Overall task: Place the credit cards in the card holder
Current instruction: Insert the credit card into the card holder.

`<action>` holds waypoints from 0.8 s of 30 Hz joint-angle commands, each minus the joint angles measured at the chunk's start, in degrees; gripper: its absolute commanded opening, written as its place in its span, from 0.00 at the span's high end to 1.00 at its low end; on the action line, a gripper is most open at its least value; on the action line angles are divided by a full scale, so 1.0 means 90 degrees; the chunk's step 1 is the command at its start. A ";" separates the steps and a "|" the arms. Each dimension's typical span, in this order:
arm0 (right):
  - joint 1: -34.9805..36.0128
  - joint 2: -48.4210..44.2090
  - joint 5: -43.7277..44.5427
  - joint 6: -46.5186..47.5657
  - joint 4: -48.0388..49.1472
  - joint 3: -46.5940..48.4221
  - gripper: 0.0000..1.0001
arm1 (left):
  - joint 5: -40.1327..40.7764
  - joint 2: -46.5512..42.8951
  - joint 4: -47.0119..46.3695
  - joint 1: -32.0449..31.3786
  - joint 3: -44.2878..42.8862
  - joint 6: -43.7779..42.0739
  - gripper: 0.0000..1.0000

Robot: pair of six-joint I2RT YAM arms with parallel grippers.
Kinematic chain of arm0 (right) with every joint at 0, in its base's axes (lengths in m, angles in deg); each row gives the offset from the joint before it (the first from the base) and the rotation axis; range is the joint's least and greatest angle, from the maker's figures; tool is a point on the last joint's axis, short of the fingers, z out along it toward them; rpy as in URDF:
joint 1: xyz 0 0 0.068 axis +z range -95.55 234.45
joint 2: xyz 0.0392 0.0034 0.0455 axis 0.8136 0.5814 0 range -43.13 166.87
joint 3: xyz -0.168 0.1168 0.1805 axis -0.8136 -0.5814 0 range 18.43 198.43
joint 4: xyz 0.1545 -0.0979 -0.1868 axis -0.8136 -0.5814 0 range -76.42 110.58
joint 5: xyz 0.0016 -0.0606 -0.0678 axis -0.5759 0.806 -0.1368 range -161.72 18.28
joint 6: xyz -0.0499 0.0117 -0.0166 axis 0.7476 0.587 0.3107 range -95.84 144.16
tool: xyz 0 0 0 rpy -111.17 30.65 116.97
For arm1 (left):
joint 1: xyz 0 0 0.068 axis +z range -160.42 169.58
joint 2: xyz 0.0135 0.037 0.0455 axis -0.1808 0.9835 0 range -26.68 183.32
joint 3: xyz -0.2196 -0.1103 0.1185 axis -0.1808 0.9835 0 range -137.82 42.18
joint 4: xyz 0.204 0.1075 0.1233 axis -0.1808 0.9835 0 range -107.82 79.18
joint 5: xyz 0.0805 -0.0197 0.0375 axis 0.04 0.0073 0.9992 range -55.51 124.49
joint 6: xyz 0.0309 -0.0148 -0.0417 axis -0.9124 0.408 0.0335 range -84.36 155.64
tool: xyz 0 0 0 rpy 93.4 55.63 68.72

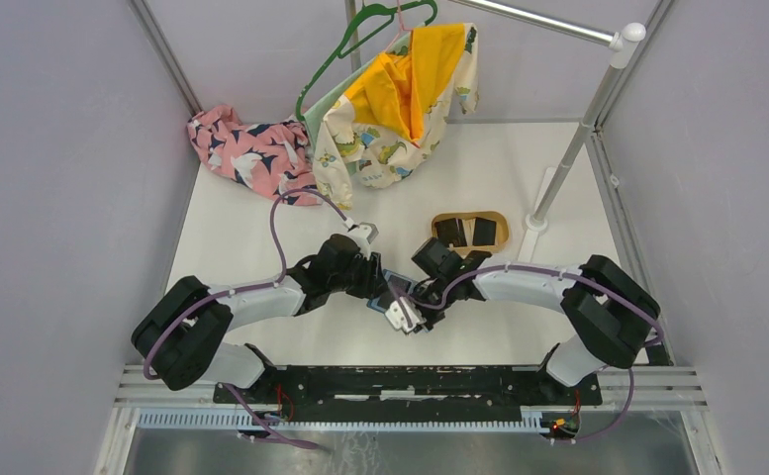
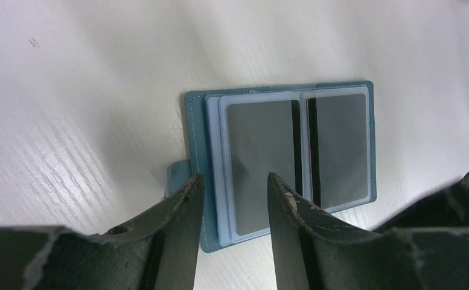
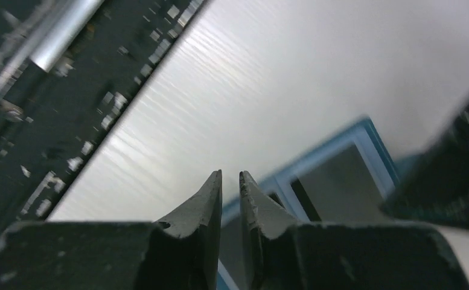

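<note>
Top: card holder [image 1: 390, 283] lay open on the table [image 1: 261, 213], middle, toward the near edge. Cards [image 1: 451, 233] sat in the tray [image 1: 437, 219], so I judged the job unfinished.
Left wrist: two dark cards [image 2: 262, 163] were sleeved, and my left gripper [image 2: 232, 184] was apart over the holder's edge.
Right wrist: my right gripper [image 3: 230, 181] was nearly together; I couldn't tell if it held anything.

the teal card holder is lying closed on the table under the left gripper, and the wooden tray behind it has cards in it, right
Not closed: the card holder lies open, and the left wrist view shows its clear sleeves spread with dark cards inside. The rest holds: it is on the table under the left gripper, and the wooden tray has cards in it.
</note>
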 commanded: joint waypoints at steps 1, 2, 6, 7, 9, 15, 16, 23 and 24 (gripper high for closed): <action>0.0889 0.0312 0.0135 0.0447 -0.0583 0.0457 0.79 | -0.0155 -0.0120 -0.0134 0.0035 -0.0123 0.0041 0.51; 0.1049 0.0418 0.0489 0.0295 -0.0530 0.0523 0.79 | -0.0152 -0.0126 -0.0131 0.0029 -0.0125 0.0054 0.50; 0.1166 0.0507 0.1221 0.0002 -0.0297 0.0499 0.80 | -0.0130 -0.0136 -0.0152 0.0033 -0.0074 0.0102 0.50; 0.1169 0.0490 0.1426 -0.0002 -0.0250 0.0459 0.80 | -0.0147 -0.0124 -0.0155 0.0037 -0.0075 0.0104 0.50; 0.1169 0.0490 0.1850 0.0027 -0.0222 0.0411 0.80 | -0.0171 -0.0123 -0.0156 0.0029 -0.0082 0.0119 0.50; 0.0979 0.0478 0.2848 0.0241 -0.0323 0.0363 0.80 | -0.0289 -0.0187 -0.0187 0.0036 -0.0077 0.0236 0.48; 0.0886 0.0444 0.2929 0.0254 -0.0332 0.0363 0.80 | -0.0337 -0.0200 -0.0230 0.0034 -0.0051 0.0277 0.48; 0.0357 0.0041 0.2104 0.0527 -0.0588 0.0261 0.80 | -0.0442 -0.0433 -0.0274 0.0036 -0.0057 0.0504 0.48; 0.0354 0.0028 0.1843 0.0581 -0.0707 0.0319 0.79 | -0.0447 -0.0468 -0.0266 0.0028 -0.0069 0.0546 0.48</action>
